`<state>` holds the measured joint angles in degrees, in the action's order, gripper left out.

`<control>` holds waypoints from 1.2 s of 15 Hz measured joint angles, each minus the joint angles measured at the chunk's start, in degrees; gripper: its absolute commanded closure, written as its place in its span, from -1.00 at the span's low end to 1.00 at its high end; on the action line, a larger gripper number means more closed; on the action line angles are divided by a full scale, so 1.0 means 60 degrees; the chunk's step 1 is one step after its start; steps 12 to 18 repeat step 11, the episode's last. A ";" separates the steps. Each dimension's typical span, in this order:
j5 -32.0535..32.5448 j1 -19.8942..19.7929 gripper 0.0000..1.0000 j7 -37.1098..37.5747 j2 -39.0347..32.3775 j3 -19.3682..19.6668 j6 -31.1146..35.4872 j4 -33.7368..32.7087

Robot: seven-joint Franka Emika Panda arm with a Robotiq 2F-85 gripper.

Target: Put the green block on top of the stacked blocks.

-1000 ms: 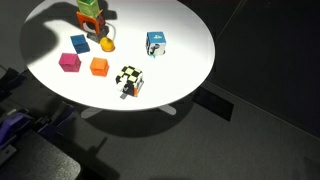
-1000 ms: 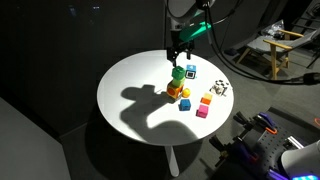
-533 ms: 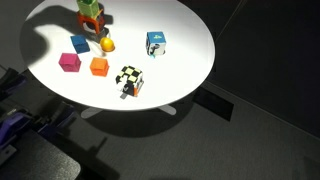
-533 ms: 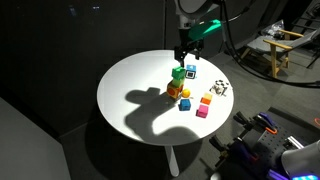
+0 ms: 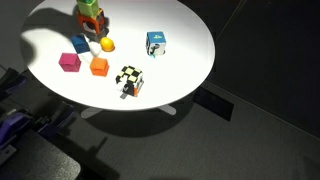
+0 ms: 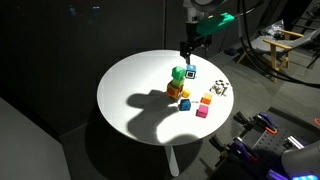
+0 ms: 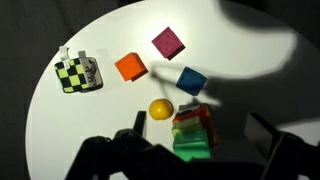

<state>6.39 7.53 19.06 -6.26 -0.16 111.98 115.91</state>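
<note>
Toppling worries us: the green block sits atop the stacked blocks, and our gripper, jaws apart and empty, could clip it sideways.

My black two-finger gripper has climbed off the short green-and-orange stack of cubes and drifted toward the upper right of the frame. My shadow has slid across the round white table.
</note>
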 measured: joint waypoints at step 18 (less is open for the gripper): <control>0.0440 -0.0007 -1.00 0.0269 0.0286 -0.0276 0.0187 0.0178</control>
